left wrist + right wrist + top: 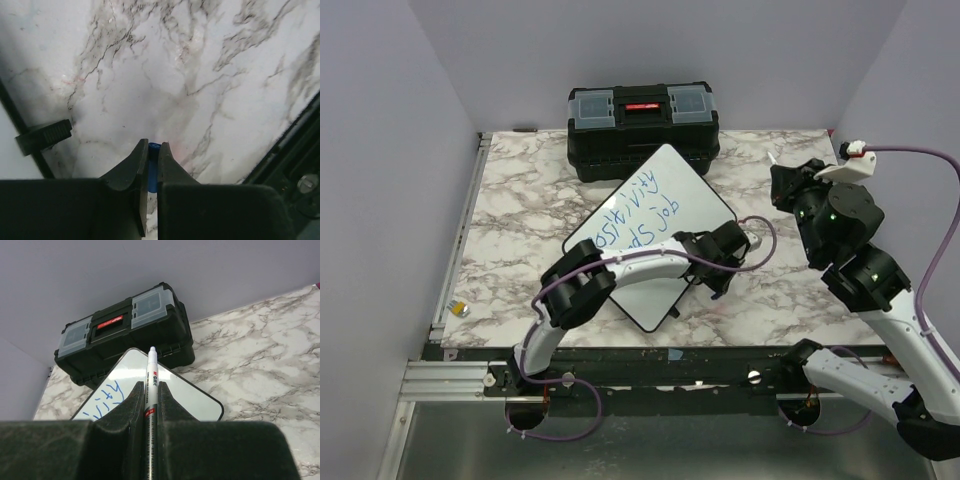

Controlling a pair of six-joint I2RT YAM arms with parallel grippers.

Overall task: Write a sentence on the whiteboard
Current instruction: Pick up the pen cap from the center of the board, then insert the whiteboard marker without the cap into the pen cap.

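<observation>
Marble veining is running grey over the glossy white table [520, 200]. A toolbox [642, 130] is sitting at its far edge: a black plastic case with grey see-through lid compartments and a red latch strip.

Just in front of it the whiteboard [672, 172] is propped at a slant, turned diagonally near the middle of the table, its far corner close against the toolbox. It is smooth and shiny, with rounded corners and a thin black frame. The sentence [650, 210] is showing in blue handwriting on the far half, in two slanted lines.

The left arm [640, 265], white-shelled with black joints and a looping purple cable, is stretching across the near half of the board and hiding that part. The left gripper [153, 146] is hanging over bare marble just beside the board's edge. Its jaws are pinching narrowly on a small blue piece [153, 152]; what that piece is cannot be told. A black board foot [45, 137] is jutting out at the left of that wrist view.

The right gripper [151, 385] is hovering raised at the right side, well apart from the board. It is clamping a slim white marker [151, 365] with a printed label, whose end is sticking out beyond the fingers.

A small yellow-and-silver object [460, 309] is lying near the table's left edge.
</observation>
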